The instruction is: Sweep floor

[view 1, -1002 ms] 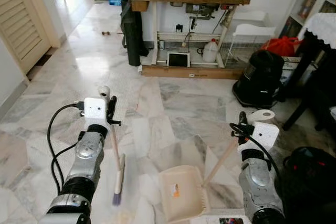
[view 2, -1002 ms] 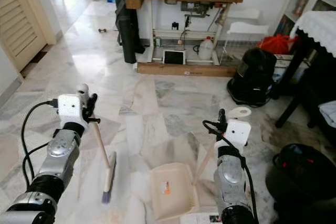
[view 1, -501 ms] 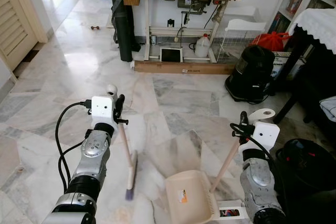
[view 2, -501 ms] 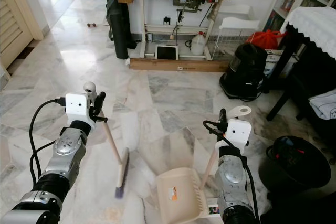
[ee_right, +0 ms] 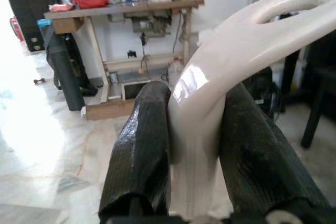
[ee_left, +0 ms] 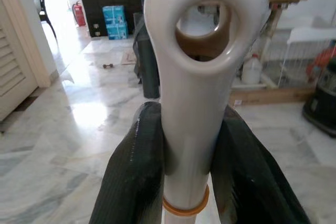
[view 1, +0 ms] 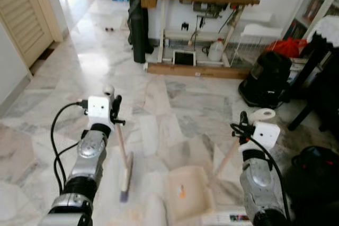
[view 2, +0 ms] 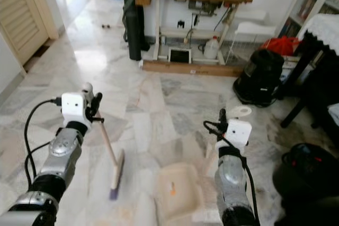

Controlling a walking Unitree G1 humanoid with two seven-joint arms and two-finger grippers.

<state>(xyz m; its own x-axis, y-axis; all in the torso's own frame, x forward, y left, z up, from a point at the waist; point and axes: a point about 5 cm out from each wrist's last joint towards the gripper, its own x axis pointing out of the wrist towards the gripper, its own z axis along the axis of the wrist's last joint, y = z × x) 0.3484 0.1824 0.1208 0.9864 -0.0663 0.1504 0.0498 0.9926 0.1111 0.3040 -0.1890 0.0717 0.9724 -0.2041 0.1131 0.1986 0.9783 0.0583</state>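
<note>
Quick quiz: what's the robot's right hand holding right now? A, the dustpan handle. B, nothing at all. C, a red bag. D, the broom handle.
A: the right hand has its two black fingers clamped on the cream handle of the dustpan that sits on the floor, while the left hand grips the broom.

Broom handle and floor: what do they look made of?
The broom handle, clamped in the left gripper, looks like glossy white moulded plastic: smooth, with a cast hanging hole. Lower down it looks tan, perhaps wood. The floor looks like polished marble: grey veining and window glare.
</note>
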